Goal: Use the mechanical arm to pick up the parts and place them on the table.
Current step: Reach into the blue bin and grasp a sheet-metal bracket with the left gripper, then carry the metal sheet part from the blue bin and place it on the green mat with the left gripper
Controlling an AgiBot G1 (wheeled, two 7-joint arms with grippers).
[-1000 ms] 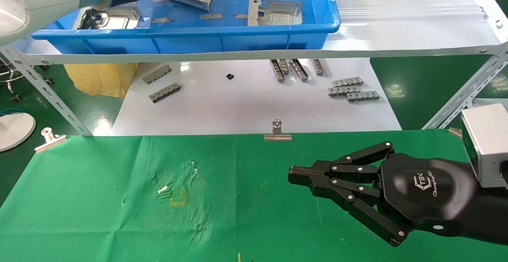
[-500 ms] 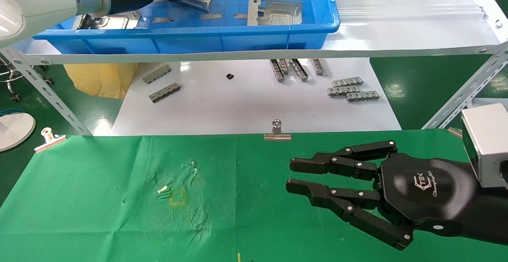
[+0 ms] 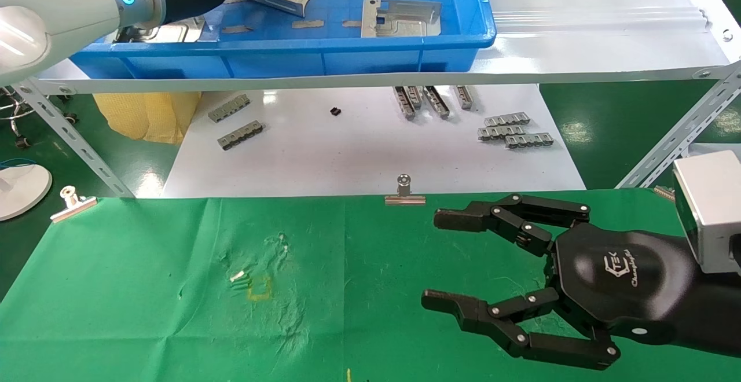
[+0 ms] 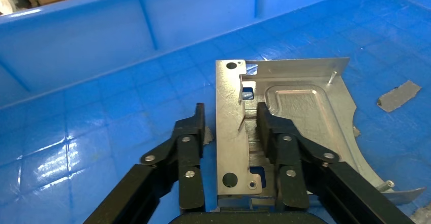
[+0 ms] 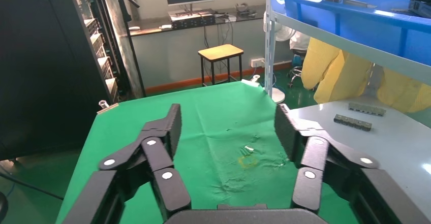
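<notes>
Left wrist view: part [image 4: 284, 112] lengthwise between left end effector [image 4: 231, 125] fingers.

Free room and obstacles. Left gripper [image 4: 228, 127] sits low inside the blue tray [image 3: 359, 58], its fingers [image 4: 189, 148] astride the upturned edge of one plate [image 4: 284, 117]; the tray walls close it in at every side, leaving the way out upward only. A second plate [image 3: 400, 18] lies at 3 o'clock from it in the tray, and a third [image 3: 165, 30] under the left arm. Right gripper [image 3: 443, 260] hangs spread wide over the green table [image 3: 145, 312], whose cloth from 9 o'clock of it lies bare save small scraps [image 3: 238, 278]. Binder clips [image 3: 404, 192] stand along the far edge at 12 o'clock. Shelf legs [image 3: 677, 139] flank the white board [image 3: 347, 156] with its grey strips [image 3: 512, 133].
</notes>
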